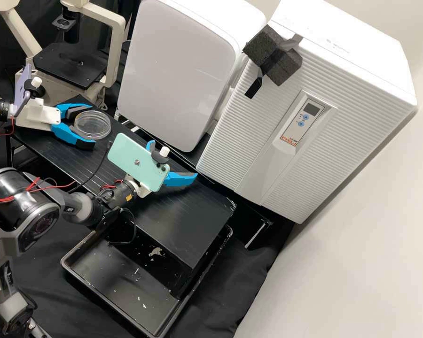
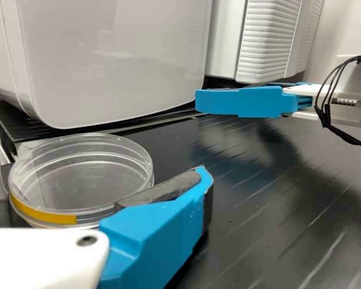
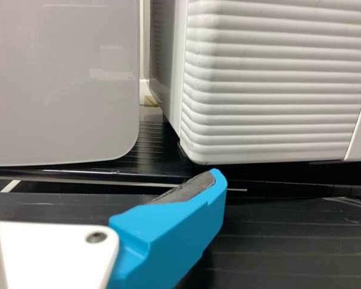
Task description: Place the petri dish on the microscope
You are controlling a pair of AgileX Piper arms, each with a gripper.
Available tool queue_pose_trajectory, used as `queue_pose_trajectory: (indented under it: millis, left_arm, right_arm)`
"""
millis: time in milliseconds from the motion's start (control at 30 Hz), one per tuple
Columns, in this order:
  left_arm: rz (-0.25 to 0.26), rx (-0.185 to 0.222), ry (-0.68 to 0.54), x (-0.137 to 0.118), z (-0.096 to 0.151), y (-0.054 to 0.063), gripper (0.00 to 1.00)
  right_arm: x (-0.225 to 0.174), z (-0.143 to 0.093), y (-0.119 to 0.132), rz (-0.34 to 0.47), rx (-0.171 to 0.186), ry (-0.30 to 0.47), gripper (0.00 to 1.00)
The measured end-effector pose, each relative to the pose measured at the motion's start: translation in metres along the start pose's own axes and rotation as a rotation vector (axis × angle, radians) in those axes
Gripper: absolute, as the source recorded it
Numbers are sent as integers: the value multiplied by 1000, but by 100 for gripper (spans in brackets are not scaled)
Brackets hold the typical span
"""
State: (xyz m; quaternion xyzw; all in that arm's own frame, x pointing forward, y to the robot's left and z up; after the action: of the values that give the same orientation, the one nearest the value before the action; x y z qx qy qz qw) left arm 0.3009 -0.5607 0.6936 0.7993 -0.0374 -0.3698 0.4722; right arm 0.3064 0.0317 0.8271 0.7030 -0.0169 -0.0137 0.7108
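The clear petri dish (image 1: 93, 124) lies level at the left part of the black bench, between the spread fingers of my left gripper (image 1: 95, 126). In the left wrist view the dish (image 2: 81, 180) shows a yellow strip on its side, and my left gripper (image 2: 100, 171) has a finger on either side of it; whether they touch it I cannot tell. My right gripper (image 1: 174, 158) is open and empty above the bench, well apart from the dish; in its own wrist view the right gripper (image 3: 103, 174) shows only one blue finger. The microscope (image 1: 70, 63) with its flat black stage stands behind the left gripper.
A smooth white appliance (image 1: 178, 70) and a ribbed white one (image 1: 305, 117) stand along the bench's far side. A black tray (image 1: 103, 291) lies below the bench's near edge. The right arm's finger (image 2: 246, 102) and a cable are in the left wrist view.
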Motion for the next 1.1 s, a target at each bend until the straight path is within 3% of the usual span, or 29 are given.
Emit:
queue_pose_trajectory:
  millis: [1100]
  left_arm:
    - [2, -6, 13, -1, -4, 1, 0]
  right_arm:
    - [0, 0, 0, 0, 0, 0, 100]
